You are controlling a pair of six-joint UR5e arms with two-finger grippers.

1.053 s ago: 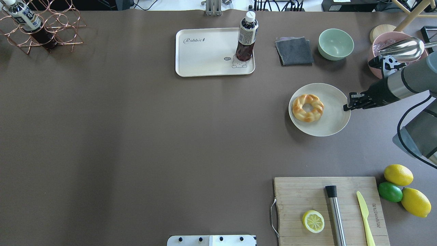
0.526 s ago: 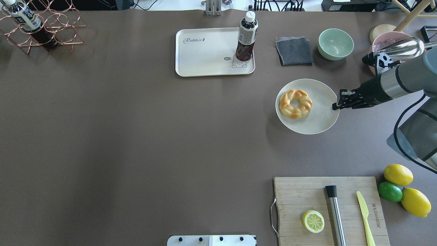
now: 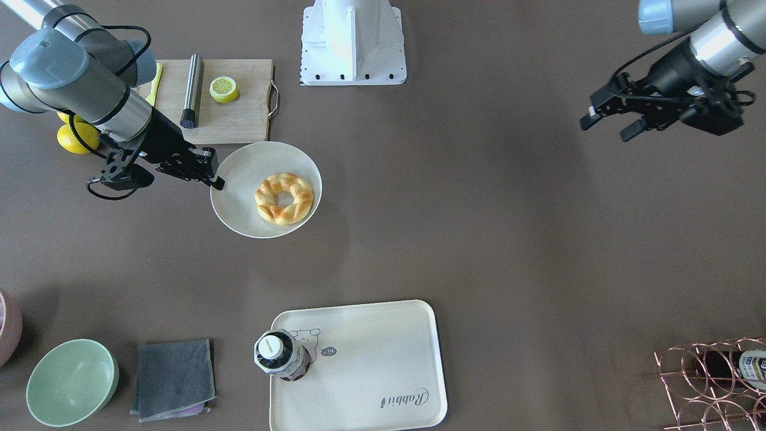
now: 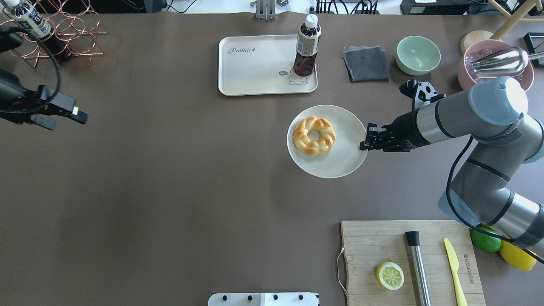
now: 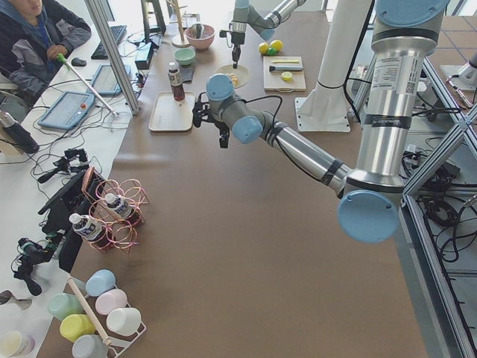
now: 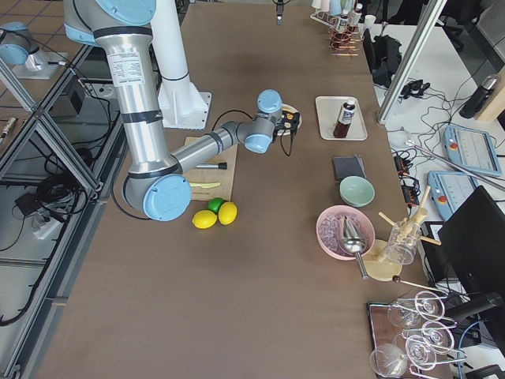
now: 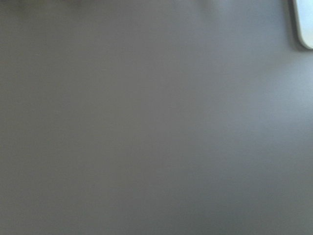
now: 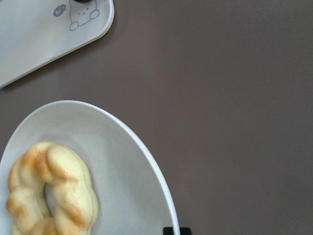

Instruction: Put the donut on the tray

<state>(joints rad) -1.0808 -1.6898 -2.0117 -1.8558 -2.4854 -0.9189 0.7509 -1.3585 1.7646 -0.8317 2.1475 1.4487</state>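
Observation:
The golden braided donut (image 4: 314, 135) lies on a round white plate (image 4: 340, 163), also seen in the front view (image 3: 283, 198) and the right wrist view (image 8: 54, 191). My right gripper (image 4: 364, 143) is shut on the plate's right rim and holds it just below and to the right of the tray. The cream "Rabbit" tray (image 4: 255, 68) sits at the table's far middle, with a dark drink bottle (image 4: 307, 44) standing on its right corner. My left gripper (image 4: 68, 120) is open and empty above the table's far left side.
A grey cloth (image 4: 366, 63), a green bowl (image 4: 418, 54) and a pink bowl (image 4: 467, 72) lie to the right of the tray. A cutting board (image 4: 382, 242) with a lemon half, a steel rod and a yellow knife is at the near right. A copper bottle rack (image 4: 55, 34) stands at the far left.
My right gripper has carried the plate with the donut leftward, toward the table's middle. My left arm has come into view at the left edge.

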